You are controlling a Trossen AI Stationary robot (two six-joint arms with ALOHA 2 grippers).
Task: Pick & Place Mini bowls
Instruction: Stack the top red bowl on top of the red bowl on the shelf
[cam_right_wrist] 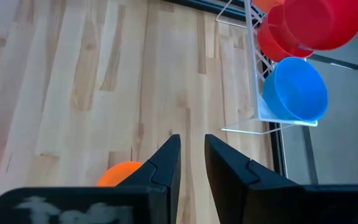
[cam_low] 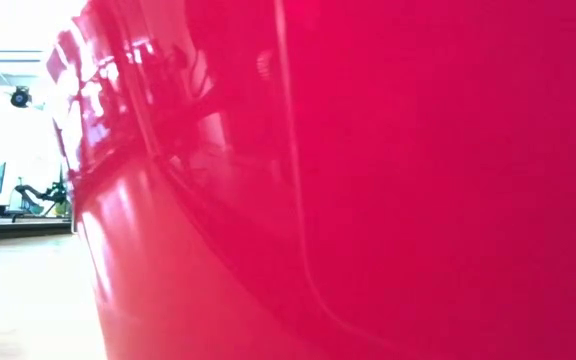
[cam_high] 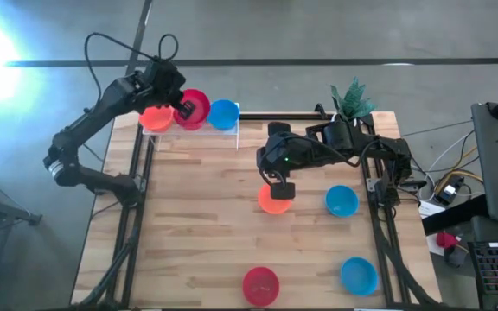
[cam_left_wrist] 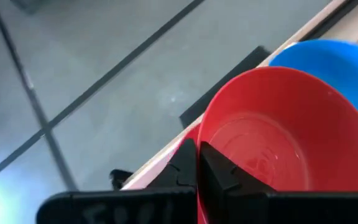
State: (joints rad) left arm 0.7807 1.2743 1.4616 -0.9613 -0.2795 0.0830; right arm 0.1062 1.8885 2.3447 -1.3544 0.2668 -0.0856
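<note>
A white wire rack stands at the table's far edge and holds an orange bowl, a red bowl and a blue bowl. My left gripper is shut on another red bowl above the rack. In the right wrist view this red bowl sits over the rack's red bowl. My right gripper hovers open with a narrow gap over the far rim of another orange bowl at mid table. That orange bowl shows beside one finger, and only bare wood shows in the gap. My left gripper pinches the red bowl's rim on the side nearest the wrist, one finger inside the bowl and one outside. The bowl is tilted, its opening facing the camera, next to the blue bowl. Whether it rests on the rack is hidden.
Two blue bowls lie on the table's right half. A red bowl at the near edge fills the low view. A potted green plant stands at the far right corner. Bare wood lies left of centre.
</note>
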